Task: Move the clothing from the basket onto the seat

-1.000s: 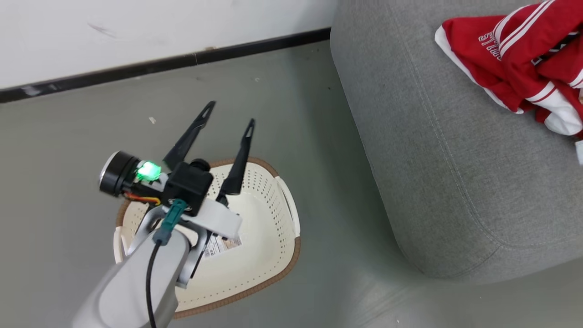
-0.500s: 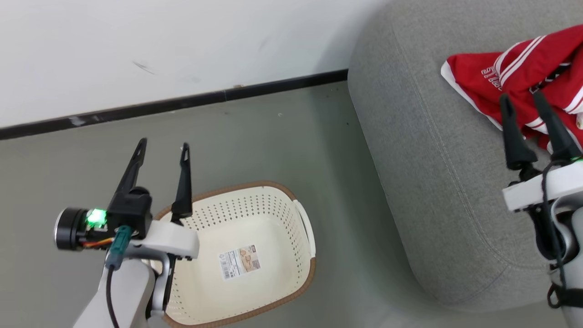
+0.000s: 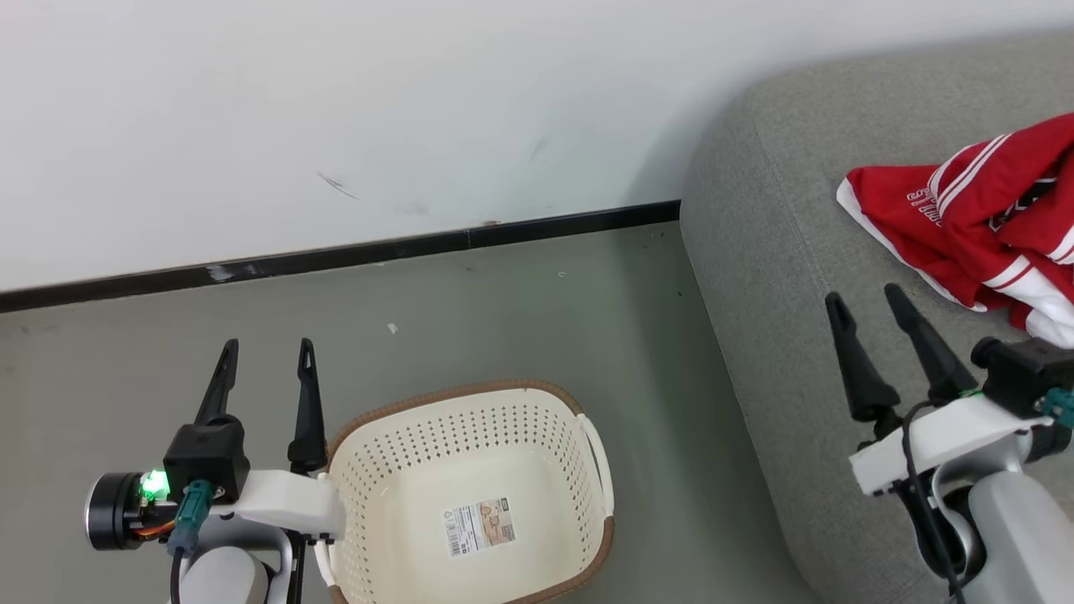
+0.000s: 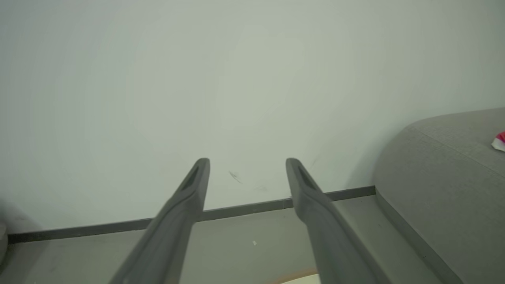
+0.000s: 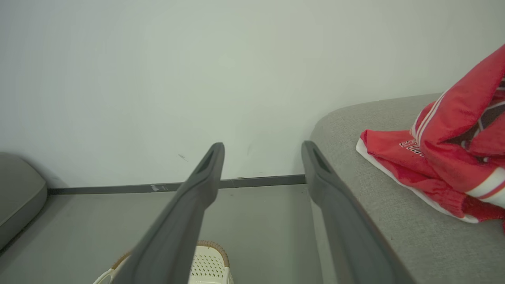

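Grey floor (image 3: 520, 319) meets white wall (image 3: 336, 101) at a black skirting (image 3: 336, 254); the basket (image 3: 453, 394) stands on it; red clothes (image 3: 965, 226) lie on the sofa (image 3: 780, 277); left gripper (image 3: 268, 346) and right gripper (image 3: 864, 295) gape wide.

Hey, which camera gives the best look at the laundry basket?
The head view: the basket shows nearly whole, empty but for a label. The right wrist view catches one end; the left wrist view, a sliver of rim.

Looking out along my right gripper (image 5: 263, 145), jaws wide apart, I see a white wall (image 5: 158, 71) and a dark baseboard (image 5: 256, 181). The red clothing (image 5: 442, 157) lies crumpled on the seat (image 5: 378, 205) at the right of the frame. The basket (image 5: 209, 264) pokes in at bottom centre, on the grey floor (image 5: 98, 225).
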Robot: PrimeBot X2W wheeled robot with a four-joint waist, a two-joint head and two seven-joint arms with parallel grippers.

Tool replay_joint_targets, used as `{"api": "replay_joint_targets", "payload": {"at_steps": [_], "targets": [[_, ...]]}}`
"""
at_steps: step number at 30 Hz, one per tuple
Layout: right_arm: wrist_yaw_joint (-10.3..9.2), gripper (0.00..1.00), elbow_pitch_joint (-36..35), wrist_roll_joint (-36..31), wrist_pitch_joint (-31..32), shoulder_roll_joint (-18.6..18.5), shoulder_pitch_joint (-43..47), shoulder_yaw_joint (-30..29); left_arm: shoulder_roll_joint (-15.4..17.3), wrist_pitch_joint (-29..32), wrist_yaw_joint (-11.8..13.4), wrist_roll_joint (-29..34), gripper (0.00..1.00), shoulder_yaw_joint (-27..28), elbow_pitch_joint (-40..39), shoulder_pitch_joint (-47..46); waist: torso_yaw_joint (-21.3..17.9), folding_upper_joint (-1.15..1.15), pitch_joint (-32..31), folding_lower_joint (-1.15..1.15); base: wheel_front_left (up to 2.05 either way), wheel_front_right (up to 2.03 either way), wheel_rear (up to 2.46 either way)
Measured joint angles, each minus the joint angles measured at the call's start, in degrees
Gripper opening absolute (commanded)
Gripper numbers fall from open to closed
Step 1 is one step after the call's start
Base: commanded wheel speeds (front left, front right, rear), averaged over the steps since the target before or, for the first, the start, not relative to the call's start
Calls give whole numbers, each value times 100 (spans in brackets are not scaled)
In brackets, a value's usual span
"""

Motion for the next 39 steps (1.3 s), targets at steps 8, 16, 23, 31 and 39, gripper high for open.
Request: {"api": "replay_joint_targets", "payload": {"at_steps": [8, 16, 23, 31, 39], "targets": [[0, 100, -29, -277, 0, 253, 463, -47, 13, -7, -1, 0, 100, 0, 7, 298, 149, 0, -308, 0, 0, 0, 0], [0, 100, -225, -649, 0, 597, 895, -281, 86, -7, -9, 0, 100, 42, 41, 621, 280, 0, -627, 0, 0, 0, 0], [0, 100, -301, -842, 0, 765, 1289, -369, 193, -7, -41, -12, 100, 58, 143, 865, 356, 0, -870, 0, 0, 0, 0], [0, 100, -353, -896, 0, 812, 1599, -344, 172, -7, -170, -66, 100, -52, 153, 991, 418, 0, -1099, 0, 0, 0, 0], [0, 100, -369, -929, 0, 858, 1842, -376, 183, -7, -219, -86, 100, -80, 109, 1121, 458, 0, -1185, 0, 0, 0, 0]]}}
